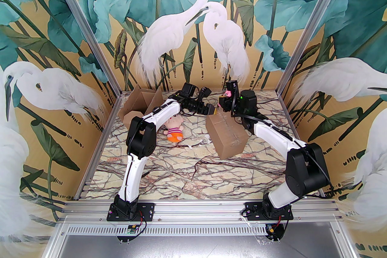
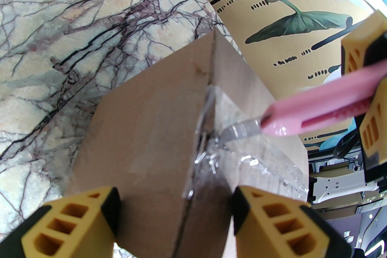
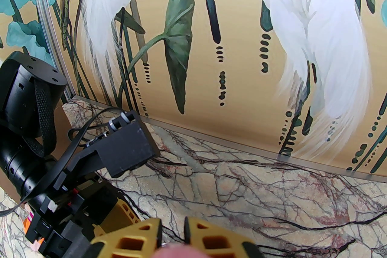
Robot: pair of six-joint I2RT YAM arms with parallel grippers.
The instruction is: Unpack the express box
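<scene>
Brown cardboard marks the task's thing: the express box (image 1: 227,135) lies taped shut right of centre on the marble surface (image 1: 181,172), with one end nearer the right arm's base and the other under both wrists.

The step in hand appears to be slitting the clear tape (image 2: 211,142) along the centre seam. To do it well, the blade (image 2: 242,129) of the pink knife (image 2: 317,108) should ride shallow in the seam, cutting tape alone and not whatever is packed beneath. One steady pull along the seam suits best, with the other arm bracing the box so it does not skid on the smooth marble.

The blade tip sits at the crumpled tape where the seam turns over the box's edge; whether it has pierced the tape is hard to tell through the glare. The right jaws are pressed together on the knife's handle. The left jaws are spread, one finger to each side of the seam at the box's end, and contact with the cardboard cannot be made out.

From its base the left arm (image 1: 140,138) rises, bends at the elbow and stretches rightward, wrist low at the box's far end. The right arm (image 1: 272,132) reaches forward and leftward, its wrist tipped steeply above that same end.

Left of the box lies a plush toy (image 1: 174,129), and beyond it an opened carton (image 1: 142,102) stands in the back corner.
</scene>
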